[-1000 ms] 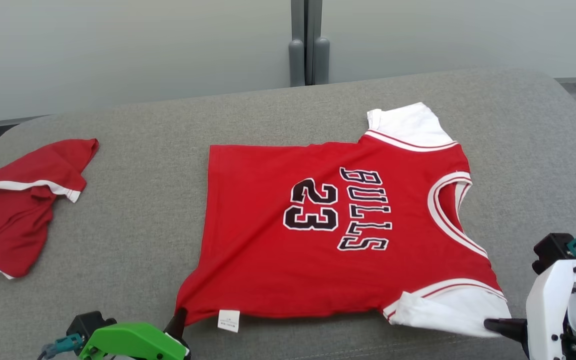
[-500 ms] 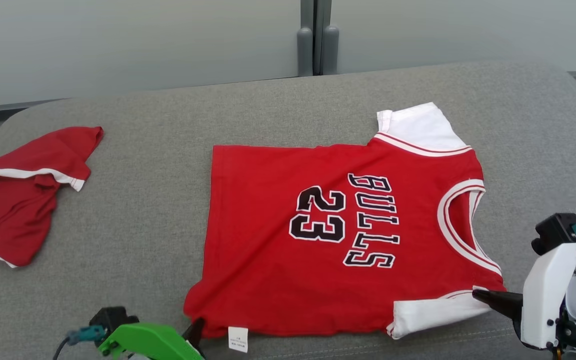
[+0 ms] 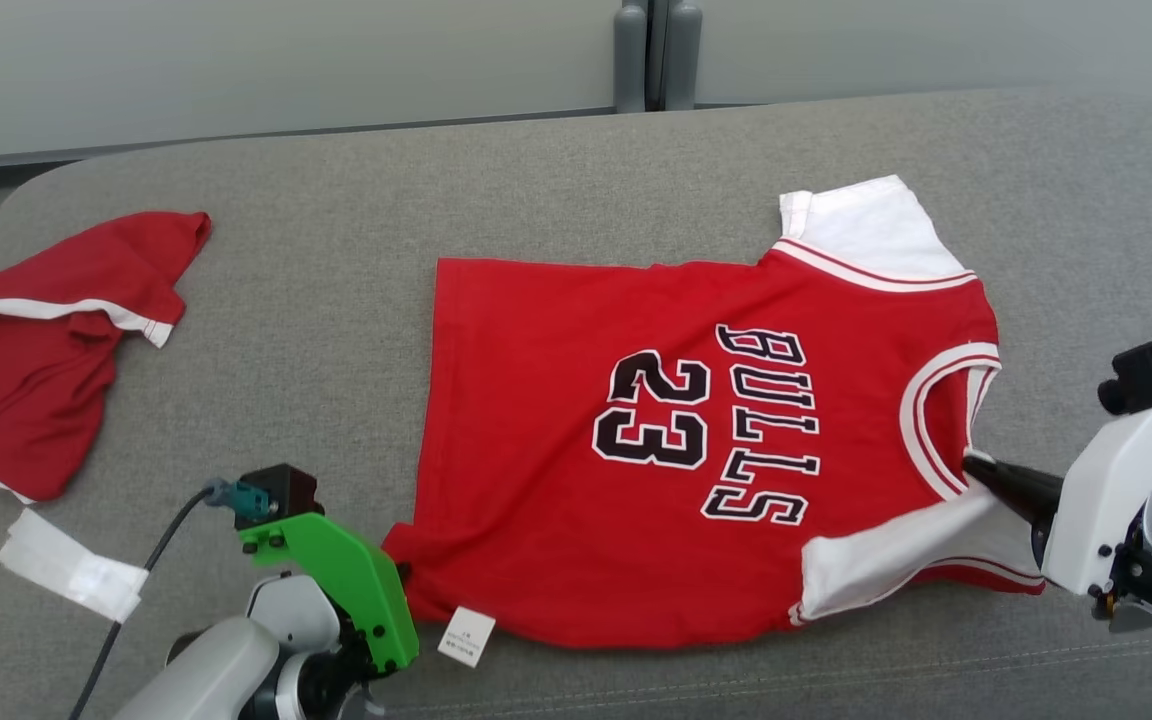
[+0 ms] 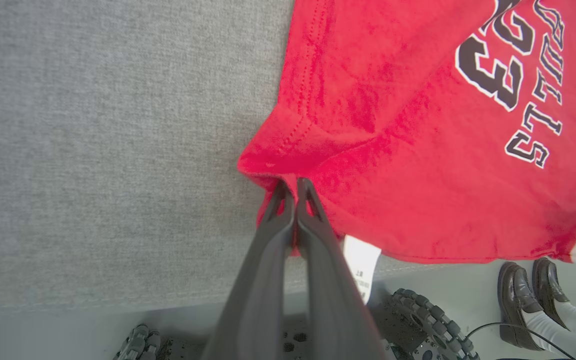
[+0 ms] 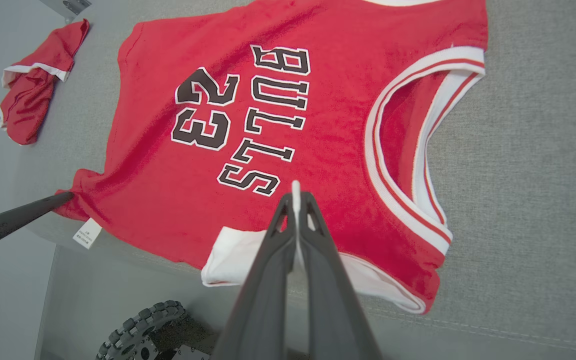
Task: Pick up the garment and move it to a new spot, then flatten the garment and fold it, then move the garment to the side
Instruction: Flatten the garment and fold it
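Grey cloth-covered tabletop (image 3: 286,420): broad, soft-looking, slightly grippy to judge by the weave. Spread across its middle, front up, a red shirt (image 3: 536,400), collar toward the robot's right, hem toward its left, mostly flat apart from puckers along the near edge.

Judged light, thin and limp, with no stiffness to hold a shape. Likely to sag, drag and wrinkle wherever unsupported. Neither fragile nor slippery, but apt to cling to the fabric below when pulled sideways.

Off at the far left, well apart, a second red garment (image 3: 36,380) in a heap, best left alone.

Near white sleeve (image 3: 876,560) folded up over the red toward the neckline. Pinched there in the clenched right gripper (image 5: 296,197), with a sliver of white cloth showing between the fingers. Near hem corner bunched into a small peak and clamped by the left gripper (image 4: 292,187), fingers pressed tight together on the red cloth.

Sound places to hold: stitched edges and corners, where doubled cloth gives the fingers something to bite. Better to carry both ends at matching height and pace with the near edge taut, or expect a crooked crease.

Just beside the left grip, a small white label (image 3: 466,637) hanging from the side seam. Larger than the label, a white strip of tape (image 3: 71,570) stuck to the left arm's cable.
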Available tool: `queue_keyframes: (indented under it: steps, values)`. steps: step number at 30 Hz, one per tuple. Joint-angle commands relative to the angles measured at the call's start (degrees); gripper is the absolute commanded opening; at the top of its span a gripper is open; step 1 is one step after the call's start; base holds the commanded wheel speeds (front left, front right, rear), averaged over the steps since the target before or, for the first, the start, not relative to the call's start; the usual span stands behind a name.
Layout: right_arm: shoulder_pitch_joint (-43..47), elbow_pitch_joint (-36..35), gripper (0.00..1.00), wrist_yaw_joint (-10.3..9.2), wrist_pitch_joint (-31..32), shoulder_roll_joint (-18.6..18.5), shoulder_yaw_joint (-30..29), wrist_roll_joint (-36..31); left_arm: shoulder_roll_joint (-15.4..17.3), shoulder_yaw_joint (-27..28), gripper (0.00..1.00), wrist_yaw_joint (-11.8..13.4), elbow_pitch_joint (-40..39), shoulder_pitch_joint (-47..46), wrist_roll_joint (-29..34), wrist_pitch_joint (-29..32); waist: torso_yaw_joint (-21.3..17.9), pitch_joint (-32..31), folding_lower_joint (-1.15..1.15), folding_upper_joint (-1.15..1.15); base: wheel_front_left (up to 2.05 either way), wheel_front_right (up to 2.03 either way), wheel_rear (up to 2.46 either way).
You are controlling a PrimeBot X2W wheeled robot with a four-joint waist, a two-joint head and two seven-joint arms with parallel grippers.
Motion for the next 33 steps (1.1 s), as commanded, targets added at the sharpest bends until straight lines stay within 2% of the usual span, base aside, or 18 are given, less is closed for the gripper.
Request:
queue_keyframes:
  steps: [1, 5, 15, 23, 33]
  values:
    - [-1.9, 0.9, 0.0, 0.02, -2.0, -0.5, 0.1, 0.2, 0.0, -0.3, 0.0, 0.5, 0.7, -2.3, 1.0, 1.0, 0.5, 1.2, 0.0, 0.0, 0.0, 0.0, 0.0]
    - [-4.1, 3.7, 0.0, 0.02, -6.1, -1.9, 1.2, -0.6, -0.6, -1.9, 0.0, 1.2, 3.1, -6.5, 2.4, 3.8, 1.2, 2.7, 0.0, 0.0, 0.0, 0.0, 0.0]
    - [-9.9, 10.3, 0.0, 0.02, -15.9, -4.9, 5.5, -0.9, -3.2, -3.7, 0.0, 0.8, 9.6, -15.1, 4.7, 7.4, 1.6, 5.3, 0.0, 0.0, 0.0, 0.0, 0.0]
    - [-15.4, 15.4, 0.0, 0.02, -23.5, -7.7, 11.0, -2.3, -4.9, -4.2, 0.0, -0.1, 12.7, -18.1, 5.1, 7.6, 1.4, 6.7, 0.0, 0.0, 0.0, 0.0, 0.0]
    - [-19.8, 21.7, 0.0, 0.02, -30.8, -9.0, 15.1, -2.7, -6.2, -3.4, 0.0, -0.7, 15.3, -20.3, 5.4, 6.2, 2.0, 7.7, 0.0, 0.0, 0.0, 0.0, 0.0]
